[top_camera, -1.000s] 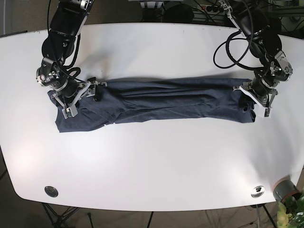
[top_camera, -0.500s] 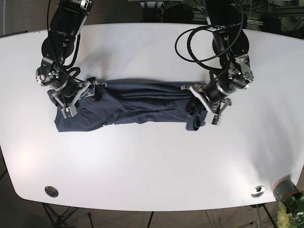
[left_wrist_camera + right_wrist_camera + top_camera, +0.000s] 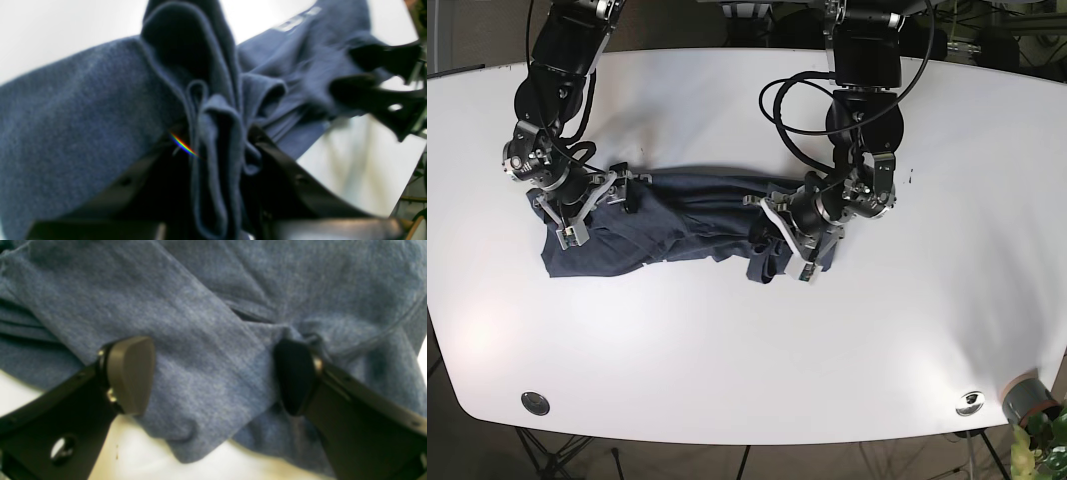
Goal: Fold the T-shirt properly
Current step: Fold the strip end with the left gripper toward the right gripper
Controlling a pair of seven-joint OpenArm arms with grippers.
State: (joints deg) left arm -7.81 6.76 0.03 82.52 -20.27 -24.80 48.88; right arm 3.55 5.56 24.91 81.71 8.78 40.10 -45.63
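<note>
- Base view: dark blue T-shirt (image 3: 677,215) lay across middle of white table (image 3: 747,350), bunched into a long band. Its end on view's left sat flat under the right gripper (image 3: 597,205); its other end was gathered up and raised at the left gripper (image 3: 789,243), near table centre. A flap of cloth hung down just below that gripper.
- Base view, cont.: right arm (image 3: 552,90) came in from top left, left arm (image 3: 859,100) from top centre, w/ black cables looped beside it. Two round metal fittings (image 3: 535,402) sat in table near front edge, one each side. Grey cylinder (image 3: 1025,395) and some green leaves showed at bottom right corner, off the table.
- Left wrist view: left gripper (image 3: 227,160) was clamped narrow on a thick wad of T-shirt (image 3: 83,110) hem, several folded layers pinched betw. the black fingers (image 3: 287,180). Cloth was lifted off the white table (image 3: 50,30). Right gripper (image 3: 380,86) visible far side, blurred, on the shirt.
- Right wrist view: right gripper (image 3: 213,373) stood wide, holding nothing. Both pads (image 3: 130,373) rested on or just above the T-shirt (image 3: 206,323); contact could not be confirmed. Fabric lay in overlapping folds betw. them. Strip of table (image 3: 140,460) showed below the hem.
</note>
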